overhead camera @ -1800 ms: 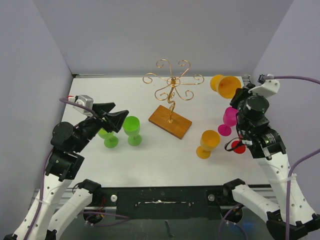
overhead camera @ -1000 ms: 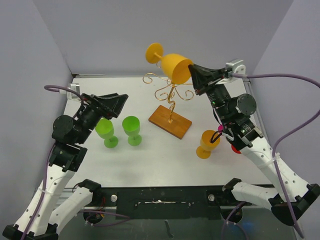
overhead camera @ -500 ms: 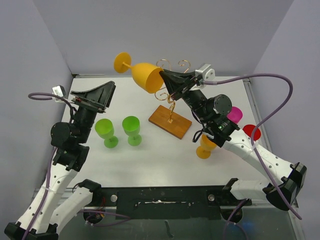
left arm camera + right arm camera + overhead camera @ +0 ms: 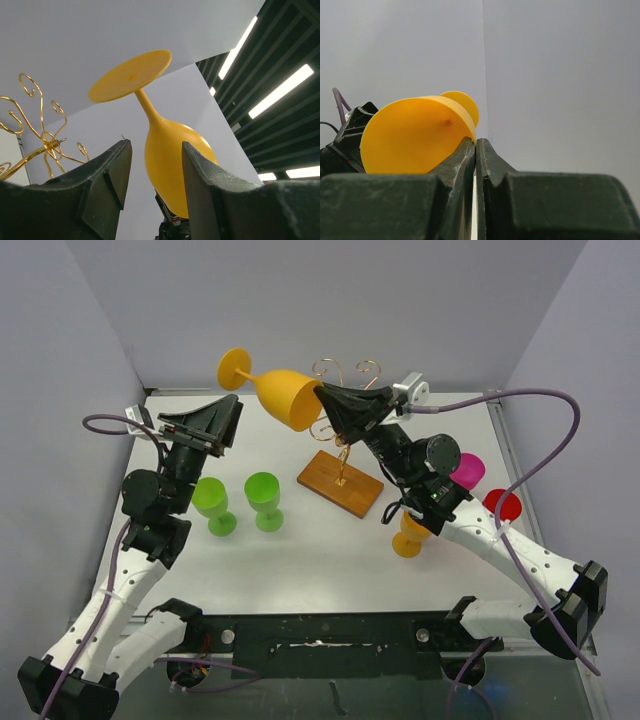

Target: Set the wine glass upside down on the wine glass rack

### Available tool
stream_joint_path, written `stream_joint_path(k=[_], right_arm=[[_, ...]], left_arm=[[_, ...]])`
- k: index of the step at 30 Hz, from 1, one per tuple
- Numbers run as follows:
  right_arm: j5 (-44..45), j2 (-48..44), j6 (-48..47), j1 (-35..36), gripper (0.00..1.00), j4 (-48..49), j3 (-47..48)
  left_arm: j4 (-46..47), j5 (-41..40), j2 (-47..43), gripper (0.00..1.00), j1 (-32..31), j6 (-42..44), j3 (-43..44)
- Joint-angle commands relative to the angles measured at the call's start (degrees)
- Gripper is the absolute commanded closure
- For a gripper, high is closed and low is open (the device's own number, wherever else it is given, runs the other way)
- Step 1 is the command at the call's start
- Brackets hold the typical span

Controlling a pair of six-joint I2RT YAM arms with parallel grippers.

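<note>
My right gripper (image 4: 325, 395) is shut on the rim of an orange wine glass (image 4: 282, 395) and holds it high in the air, on its side, foot pointing to the back left. In the right wrist view the gripper (image 4: 475, 142) pinches the rim of the glass (image 4: 415, 140). My left gripper (image 4: 232, 405) is open, raised just left of the glass; in its wrist view the glass bowl (image 4: 175, 165) shows between and beyond the fingers (image 4: 112, 175), not touched. The wine glass rack (image 4: 345, 405) of gold wire stands on its wooden base (image 4: 340, 483), right behind the held glass.
Two green glasses (image 4: 214, 504) (image 4: 266, 498) stand upright left of the base. Another orange glass (image 4: 412, 528), a pink one (image 4: 468, 470) and a red one (image 4: 502, 504) stand at the right, under my right arm. Grey walls close in the table.
My right gripper has carried the orange glass from the back right up and left across the rack. My left arm has risen from the green glasses up toward the held glass.
</note>
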Motion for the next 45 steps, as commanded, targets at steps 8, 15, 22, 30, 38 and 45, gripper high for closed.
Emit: stream_joint_path(k=[8,15,22,30,38,45], right_arm=[[-2.19,0.95,6.25,0.26,1.0,7.68,-1.7],[-4.19,2.22,8.5,0.21,1.0,8.65,-1.46],[-5.59,3.44,9.2,0.19,1.0,8.26,-1.35],[-8.49,4.82,10.64,0.2,1.0,7.25,-1.06],[-10.51,4.45,10.99,0.21,1.0,4.87,-2.14],[-12.53,5.04,11.14,0.16,1.0,1.43,-1.01]], left_arm=[[5.4,-1.88,1.23,0.58,-0.33,-1.5,1.02],[-0.25,-4.64,1.05,0.57,-0.15,-0.03,2.0],[-1.14,-5.26,1.0,0.58,0.73,-0.01,2.74],[-1.35,-4.68,1.2,0.62,1.87,-0.89,3.37],[-0.72,-4.44,1.32,0.75,2.57,-1.21,3.73],[-2.06,-3.61,1.29,0.81,2.82,-0.02,4.31]])
